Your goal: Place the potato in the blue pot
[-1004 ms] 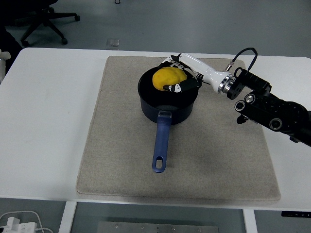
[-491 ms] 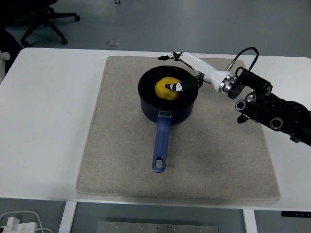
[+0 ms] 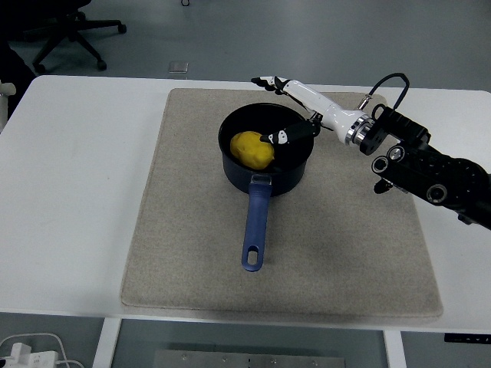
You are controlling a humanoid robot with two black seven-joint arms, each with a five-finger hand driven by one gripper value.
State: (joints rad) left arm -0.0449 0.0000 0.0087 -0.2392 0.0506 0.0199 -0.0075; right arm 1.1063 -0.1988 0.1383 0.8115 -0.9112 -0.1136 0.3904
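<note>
The yellow potato lies inside the dark blue pot, toward its left side. The pot stands on the beige mat, its blue handle pointing at the near edge. My right hand hovers over the pot's right rim with its fingers spread and nothing held. Its thumb reaches into the pot over the potato's right edge, and the other fingers stretch out past the far rim. The left arm is out of view.
A beige mat covers the middle of the white table. A black office chair stands on the floor beyond the far left edge. White cables lie below the near left corner.
My right hand let go of the potato, which dropped into the pot and rolled left. The fingers spread open and the hand lifted a little toward the far rim.
</note>
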